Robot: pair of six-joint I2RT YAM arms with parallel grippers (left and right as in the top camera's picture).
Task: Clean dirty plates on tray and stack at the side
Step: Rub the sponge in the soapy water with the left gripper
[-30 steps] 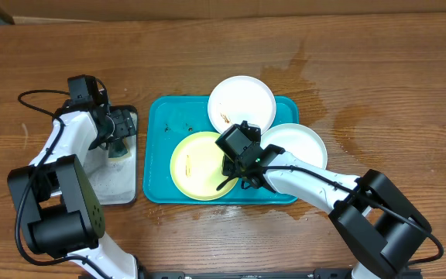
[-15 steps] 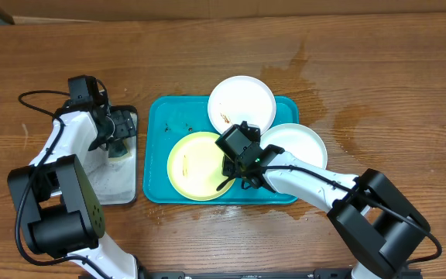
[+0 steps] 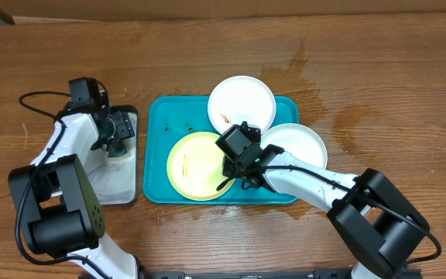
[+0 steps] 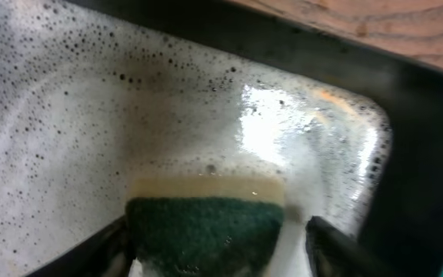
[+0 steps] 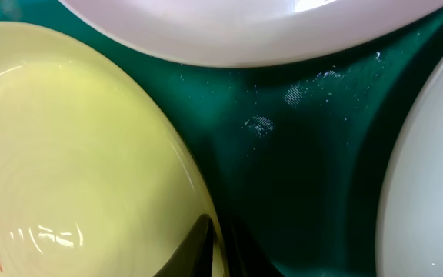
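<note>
A pale yellow-green plate (image 3: 194, 164) (image 5: 68, 154) lies at the front of the teal tray (image 3: 157, 147) (image 5: 298, 154). My right gripper (image 3: 228, 178) (image 5: 220, 250) is shut on its right rim, one finger (image 5: 194, 246) on top and the other under the edge. A white plate (image 3: 242, 101) (image 5: 244, 31) with brown smears sits at the tray's back. Another white plate (image 3: 296, 143) (image 5: 437, 192) overhangs the tray's right edge. My left gripper (image 3: 118, 141) (image 4: 218, 250) is open astride a green-topped sponge (image 3: 118, 152) (image 4: 206, 227). The left finger (image 4: 102, 246) touches the sponge and the right finger (image 4: 337, 246) stands apart.
The sponge lies in a black-rimmed tray (image 3: 111, 186) (image 4: 421, 154) of soapy foam, left of the teal tray. A wet patch (image 3: 339, 116) darkens the wooden table to the right of the plates. A cable (image 3: 33, 97) loops near the left arm.
The yellow-green plate has shifted slightly left with my right gripper at its rim. The left arm has barely moved over the sponge.
</note>
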